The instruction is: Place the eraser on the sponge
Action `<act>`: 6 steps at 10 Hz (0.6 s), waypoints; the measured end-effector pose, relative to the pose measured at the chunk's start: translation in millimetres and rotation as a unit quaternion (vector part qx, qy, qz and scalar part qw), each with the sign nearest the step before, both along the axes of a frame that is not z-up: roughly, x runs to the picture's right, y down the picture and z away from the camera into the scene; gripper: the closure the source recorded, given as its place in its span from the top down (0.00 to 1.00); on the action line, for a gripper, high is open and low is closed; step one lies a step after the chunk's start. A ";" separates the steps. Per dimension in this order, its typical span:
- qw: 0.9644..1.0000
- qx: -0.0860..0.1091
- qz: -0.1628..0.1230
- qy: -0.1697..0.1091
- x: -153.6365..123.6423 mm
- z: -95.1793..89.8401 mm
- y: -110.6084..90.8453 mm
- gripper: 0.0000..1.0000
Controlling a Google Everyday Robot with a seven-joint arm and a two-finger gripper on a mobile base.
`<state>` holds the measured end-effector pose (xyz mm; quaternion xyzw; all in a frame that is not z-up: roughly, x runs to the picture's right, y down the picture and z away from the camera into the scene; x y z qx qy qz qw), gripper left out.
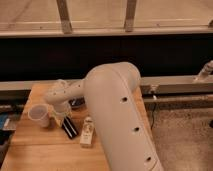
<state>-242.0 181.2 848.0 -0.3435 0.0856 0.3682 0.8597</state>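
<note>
The flat black block with a pale stripe, slanted over the wooden table [45, 155], is part of my hand. My gripper [61, 118] hangs from the white wrist closed on a thing, most likely the eraser. A dark rounded patch [77, 103] shows behind the forearm, largely hidden by it; I cannot tell whether it is the sponge.
A pale cup [39, 114] stands just left of the gripper. A white bottle [87, 132] lies right of the eraser. My bulky white arm [120, 115] covers the table's right half. A dark ledge and rail [175, 82] run along the back.
</note>
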 end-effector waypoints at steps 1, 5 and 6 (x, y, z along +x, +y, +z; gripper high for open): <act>1.000 0.010 0.013 0.005 8.4 -3.8 -17.1 0.18; 0.996 0.042 0.073 0.026 51.2 -30.2 -117.5 0.18; 0.994 0.051 0.092 0.039 70.1 -33.8 -150.9 0.18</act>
